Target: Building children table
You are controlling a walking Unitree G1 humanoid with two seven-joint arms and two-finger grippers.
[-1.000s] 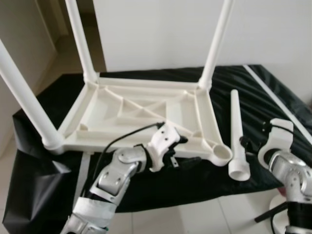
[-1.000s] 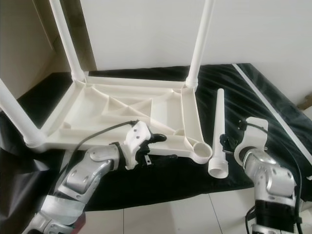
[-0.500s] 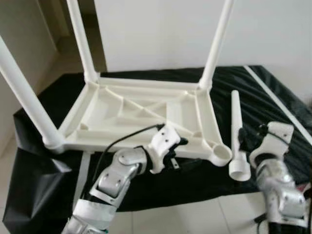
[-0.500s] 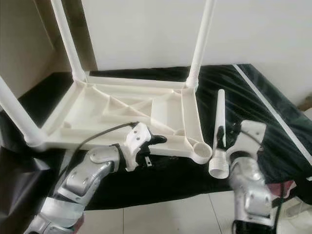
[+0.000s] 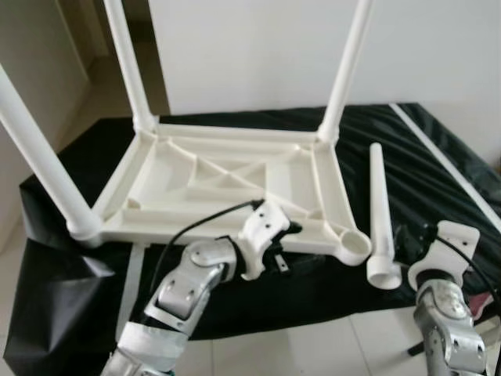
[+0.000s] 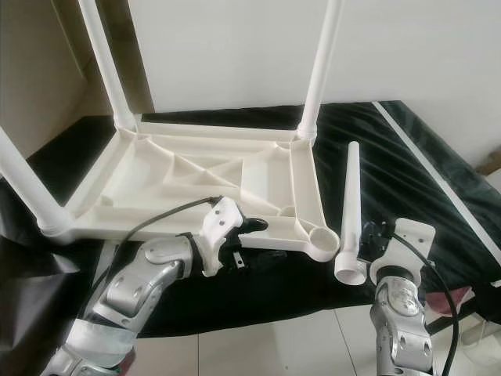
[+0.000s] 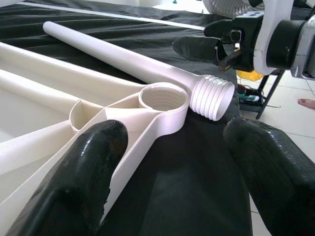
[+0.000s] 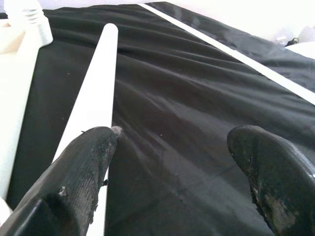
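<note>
On the black cloth (image 6: 407, 164) the upturned table frame (image 6: 196, 176) lies beside the loose leg (image 6: 351, 207), the left gripper (image 7: 172, 162) gaping empty before its socket (image 7: 164, 97), the right gripper (image 8: 172, 162) wide open, empty, beside the leg.

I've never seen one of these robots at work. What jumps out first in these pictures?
An upside-down white plastic table lies on a black cloth, with three legs pointing up and one corner socket empty. The fourth leg lies loose on the cloth beside that socket, threaded end toward the robot. The left gripper sits open at the table's near edge, and the right gripper is open just beside the loose leg.
</note>
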